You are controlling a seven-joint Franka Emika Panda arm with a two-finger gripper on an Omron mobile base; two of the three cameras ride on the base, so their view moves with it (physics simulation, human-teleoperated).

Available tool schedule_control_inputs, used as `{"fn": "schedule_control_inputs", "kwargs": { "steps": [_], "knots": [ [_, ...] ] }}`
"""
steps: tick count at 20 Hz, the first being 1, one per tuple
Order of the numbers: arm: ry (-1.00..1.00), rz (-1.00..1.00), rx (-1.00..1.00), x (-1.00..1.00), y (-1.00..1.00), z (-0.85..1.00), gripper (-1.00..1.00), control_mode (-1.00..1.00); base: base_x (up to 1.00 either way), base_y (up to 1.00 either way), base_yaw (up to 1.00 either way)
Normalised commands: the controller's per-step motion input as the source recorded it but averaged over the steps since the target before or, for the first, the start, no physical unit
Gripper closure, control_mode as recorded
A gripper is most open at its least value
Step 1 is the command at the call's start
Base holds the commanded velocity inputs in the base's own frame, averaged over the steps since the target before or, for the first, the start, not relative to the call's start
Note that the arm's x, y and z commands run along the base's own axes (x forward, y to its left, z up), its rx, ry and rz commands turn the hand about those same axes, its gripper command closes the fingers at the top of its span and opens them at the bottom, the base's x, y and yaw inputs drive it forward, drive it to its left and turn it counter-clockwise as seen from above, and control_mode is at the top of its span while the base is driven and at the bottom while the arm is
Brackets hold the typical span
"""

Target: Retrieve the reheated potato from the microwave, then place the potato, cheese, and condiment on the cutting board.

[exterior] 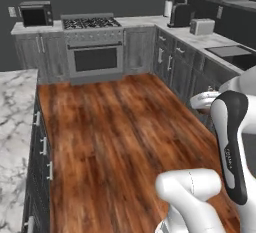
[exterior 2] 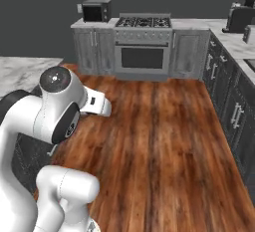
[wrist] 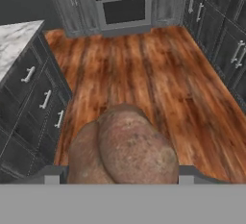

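Gripper [wrist: 122,177] jaws spread wide, clamped on the brown potato [wrist: 129,148] at 6 o'clock in hand view, above wood floor [wrist: 158,79]; microwave [exterior: 35,14] on far counter at 11 o'clock in right base view.

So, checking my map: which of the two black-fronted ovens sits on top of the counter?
The microwave, the small box on the counter; the larger oven is built in under the burners.

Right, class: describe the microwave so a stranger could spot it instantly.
Find the back counter left of the stove. At its left end sits the microwave, a small dark box with a black glass door, the one appliance standing there on top of the counter.
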Motion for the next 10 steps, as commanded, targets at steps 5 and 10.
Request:
{"fn": "schedule_control_inputs", "kwargs": {
  "steps": [5,10],
  "knots": [
    [0.0,0.0,0.0,0.0,0.0,0.0,1.0,1.0,0.65,-0.19,-0.23],
    [0.0,0.0,0.0,0.0,0.0,0.0,1.0,1.0,0.61,-0.2,-0.26]
  ]
}}
